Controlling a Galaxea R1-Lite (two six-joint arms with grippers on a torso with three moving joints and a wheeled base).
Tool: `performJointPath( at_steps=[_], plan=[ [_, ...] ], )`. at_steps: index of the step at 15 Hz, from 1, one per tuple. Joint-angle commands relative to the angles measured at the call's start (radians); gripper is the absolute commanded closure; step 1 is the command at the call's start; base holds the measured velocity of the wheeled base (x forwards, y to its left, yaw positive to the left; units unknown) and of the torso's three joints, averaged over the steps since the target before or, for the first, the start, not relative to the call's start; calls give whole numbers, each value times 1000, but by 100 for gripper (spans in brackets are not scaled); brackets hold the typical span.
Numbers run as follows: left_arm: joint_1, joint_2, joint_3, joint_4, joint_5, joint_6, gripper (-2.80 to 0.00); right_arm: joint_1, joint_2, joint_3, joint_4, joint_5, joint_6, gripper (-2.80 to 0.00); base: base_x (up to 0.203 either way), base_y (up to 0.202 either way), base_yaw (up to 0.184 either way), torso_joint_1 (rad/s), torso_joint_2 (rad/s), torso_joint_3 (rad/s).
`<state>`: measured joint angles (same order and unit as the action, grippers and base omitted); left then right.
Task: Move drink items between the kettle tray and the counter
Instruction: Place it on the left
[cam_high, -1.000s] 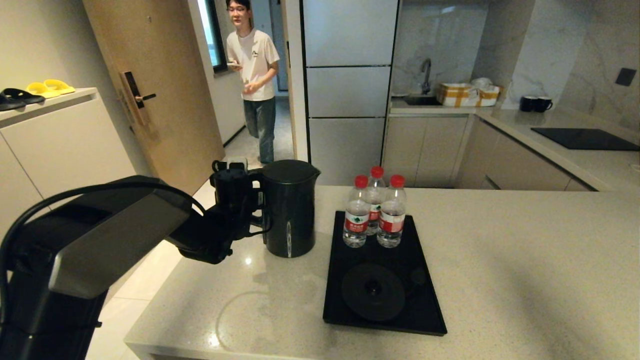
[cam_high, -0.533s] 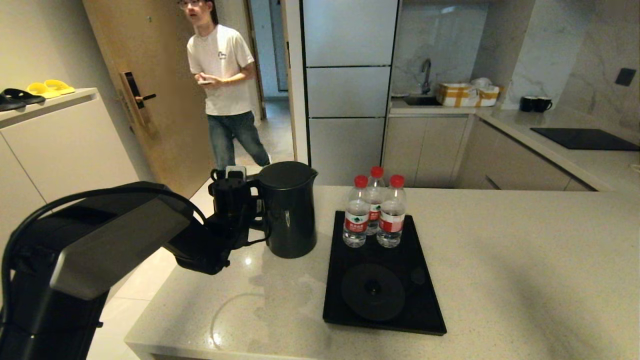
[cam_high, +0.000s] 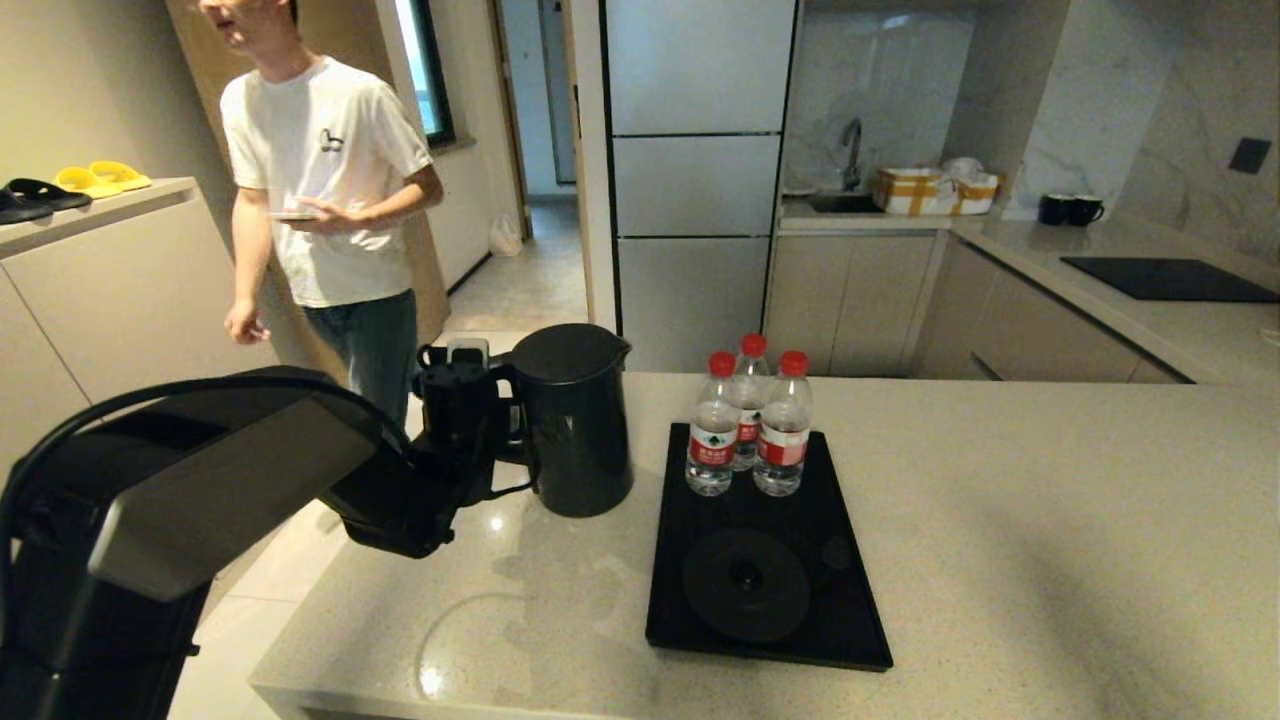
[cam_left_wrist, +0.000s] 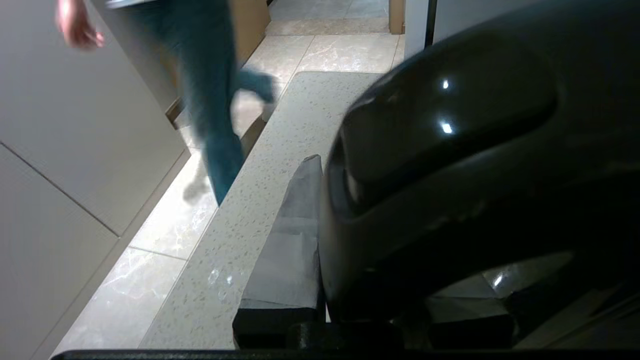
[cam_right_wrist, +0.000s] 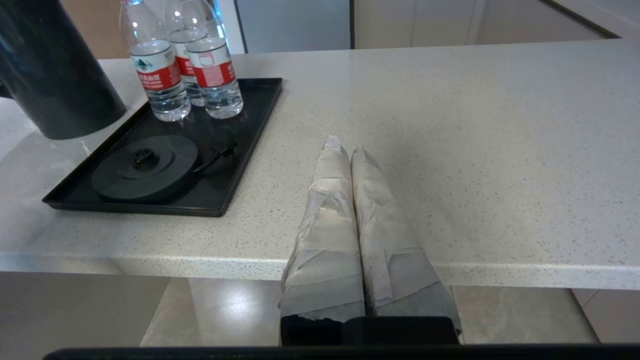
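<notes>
The right tool (cam_right_wrist: 347, 150) hovers at the near edge of the tabletop (cam_high: 1000, 520), its taped fingers pressed together, holding nothing. On the tabletop lies the kettle tray (cam_high: 850, 610), its round base disc (cam_high: 746, 585) bare and three water bottles (cam_high: 750, 420) at its far end. Just left of the tray stands the black electric kettle (cam_high: 572, 420), upright on the stone, with the left tool (cam_high: 480, 415) clamped on its loop handle (cam_left_wrist: 445, 135).
</notes>
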<state>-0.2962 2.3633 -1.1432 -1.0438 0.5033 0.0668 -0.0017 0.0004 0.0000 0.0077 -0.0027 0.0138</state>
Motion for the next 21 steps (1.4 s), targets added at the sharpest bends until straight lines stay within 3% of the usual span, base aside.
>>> performJointPath(
  at_steps=[1,5,13,14,21],
  plan=[
    [0,-7,30,-8,3,-1,0,0,0,0,0,0,0,0,0,0,0,0,0,0],
    [-1,-26,49,-16,3,4,0,0,0,0,0,0,0,0,0,0,0,0,0,0],
    [-11,-30,-31,34,3,28,0,0,0,0,0,0,0,0,0,0,0,0,0,0],
    [-11,-31,-33,39,2,28,-280,0,0,0,0,0,0,0,0,0,0,0,0,0],
    [-14,-33,-2,22,-1,19,-280,0,1,0,0,1,0,0,0,0,0,0,0,0]
  ],
)
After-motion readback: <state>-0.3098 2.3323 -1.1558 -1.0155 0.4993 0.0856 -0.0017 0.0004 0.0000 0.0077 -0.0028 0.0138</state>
